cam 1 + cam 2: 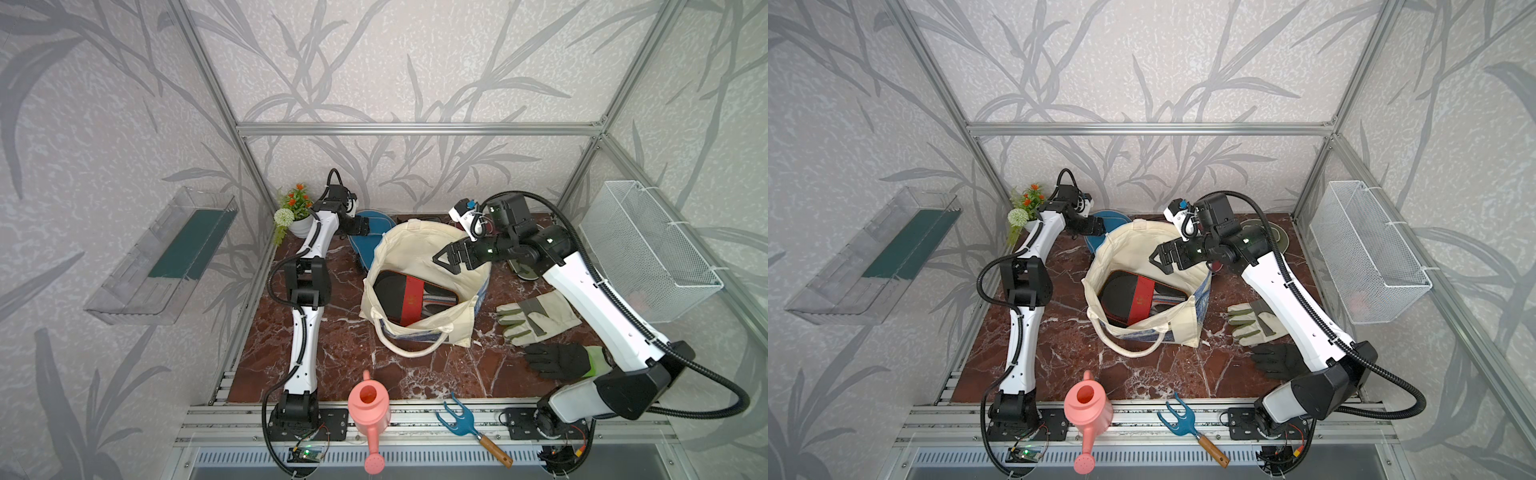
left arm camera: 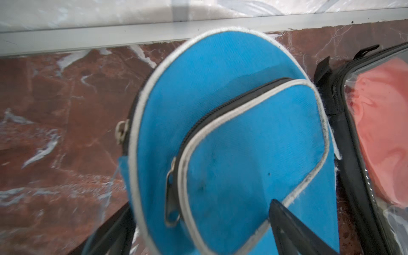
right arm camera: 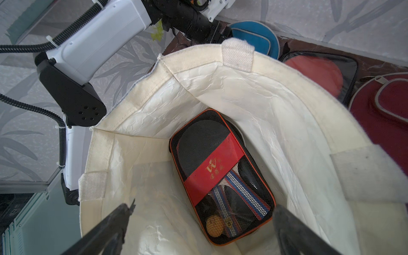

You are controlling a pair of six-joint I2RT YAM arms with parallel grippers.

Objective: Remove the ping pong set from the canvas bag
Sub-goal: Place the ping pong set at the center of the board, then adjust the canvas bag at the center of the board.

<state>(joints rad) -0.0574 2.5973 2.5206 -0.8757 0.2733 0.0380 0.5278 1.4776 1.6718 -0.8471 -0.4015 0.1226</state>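
Observation:
The cream canvas bag stands open mid-table. A black-and-red mesh case with paddles and an orange ball lies on its bottom. My right gripper hovers open over the bag's mouth, holding nothing. At the back left, a blue paddle cover lies on the table beside the bag. My left gripper stands open over its rounded end, fingers wide apart. A clear-front case with a red paddle, a maroon cover and an olive cover lie behind the bag.
Grey-green gardening gloves and a black glove lie right of the bag under my right arm. A pink watering can and a blue hand fork sit at the front edge. A potted plant stands back left.

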